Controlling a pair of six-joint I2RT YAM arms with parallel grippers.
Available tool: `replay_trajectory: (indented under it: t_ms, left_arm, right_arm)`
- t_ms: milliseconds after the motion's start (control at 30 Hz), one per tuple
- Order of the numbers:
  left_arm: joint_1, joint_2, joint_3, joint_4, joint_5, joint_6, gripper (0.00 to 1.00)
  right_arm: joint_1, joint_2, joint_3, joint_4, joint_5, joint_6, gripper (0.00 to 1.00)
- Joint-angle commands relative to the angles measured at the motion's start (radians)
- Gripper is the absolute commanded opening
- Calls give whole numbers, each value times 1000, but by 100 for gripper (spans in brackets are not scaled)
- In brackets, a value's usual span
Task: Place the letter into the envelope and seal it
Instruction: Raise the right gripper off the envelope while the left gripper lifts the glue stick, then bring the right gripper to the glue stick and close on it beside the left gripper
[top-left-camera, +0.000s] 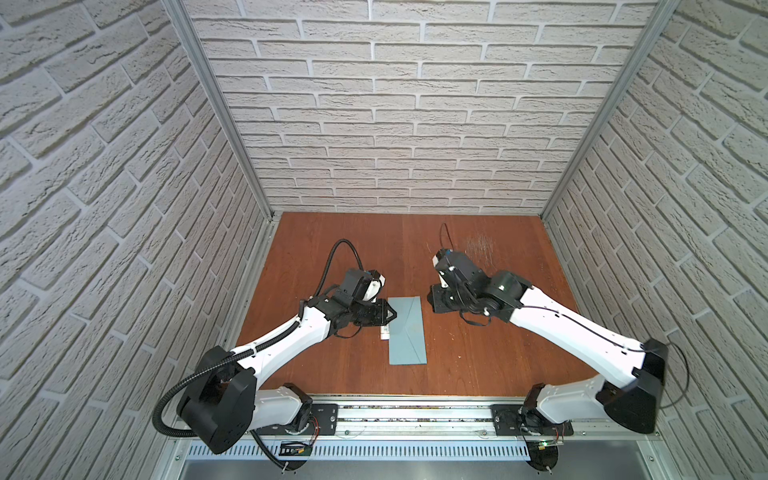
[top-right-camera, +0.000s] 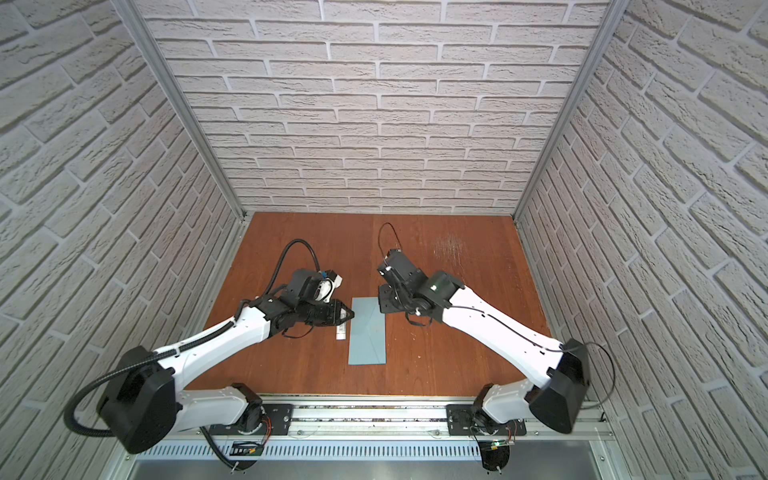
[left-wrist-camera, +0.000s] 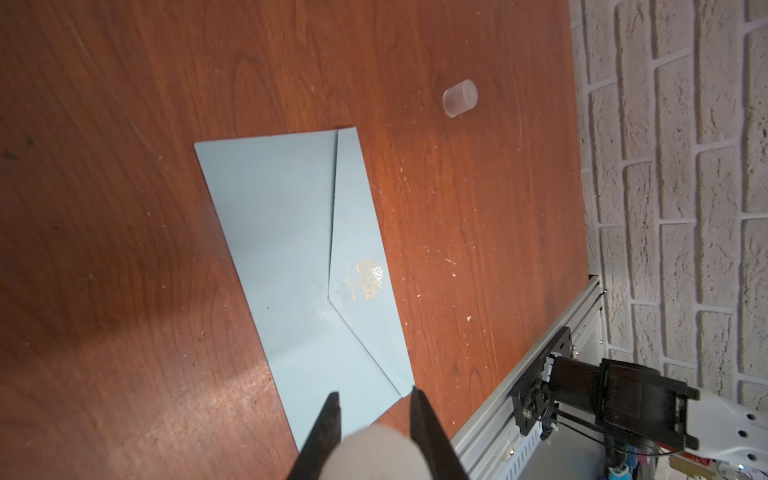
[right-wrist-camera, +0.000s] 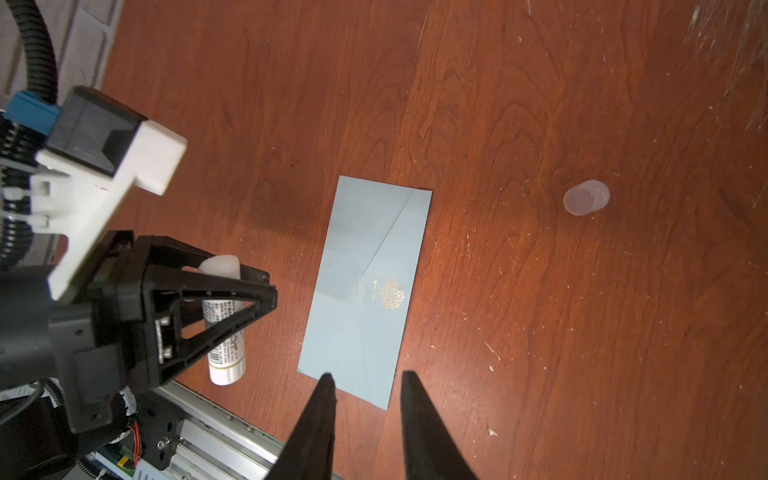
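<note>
On the table (top-left-camera: 478, 353), the envelope (top-left-camera: 407, 332) was laid flat, flap folded down, long axis from 12 to 6 o'clock; the letter could not be seen. The left gripper (left-wrist-camera: 375, 392), clenched on a glue stick (right-wrist-camera: 224, 340), was held at its 10 o'clock edge; the right gripper (right-wrist-camera: 368, 375), spread empty, was poised by the 1 o'clock corner, equally near.

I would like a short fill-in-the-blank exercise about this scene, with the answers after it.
1. The left gripper holds the glue stick, whose cap lies on the wooden ____.
2. The jaws of the right gripper stand ____, holding nothing.
3. The envelope is light ____.
Missing words: table; open; blue.
</note>
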Motion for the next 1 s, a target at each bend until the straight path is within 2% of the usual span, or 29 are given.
replay_trajectory:
  t_ms: [0, 100, 167, 300, 367, 533, 600, 767, 967]
  left_arm:
    - [-23, -52, 30, 75, -64, 3, 0]
    - [-41, -86, 24, 153, -101, 18, 0]
    - [-55, -99, 19, 210, -120, 38, 0]
    - [-76, -99, 13, 349, -117, 79, 0]
    - [-82, -86, 11, 424, -97, 99, 0]
    - [-83, -35, 23, 587, -24, 112, 0]
    - [-83, -15, 31, 644, 4, 114, 0]
    - [-79, 38, 71, 721, 76, 114, 0]
    - [-54, 124, 147, 800, 189, 64, 0]
  right_arm:
    - [2, -172, -170, 286, 51, -77, 34]
    - [2, -329, -345, 471, 65, -131, 37]
    - [2, -406, -419, 533, 72, -154, 37]
    - [2, -504, -520, 631, -70, -235, 31]
    - [3, -526, -577, 726, -138, -252, 33]
    - [4, -512, -665, 878, -214, -255, 50]
    - [4, -507, -724, 1007, -251, -245, 56]
    - [4, -486, -802, 1215, -260, -255, 67]
    - [4, -367, -758, 1281, -285, -254, 71]
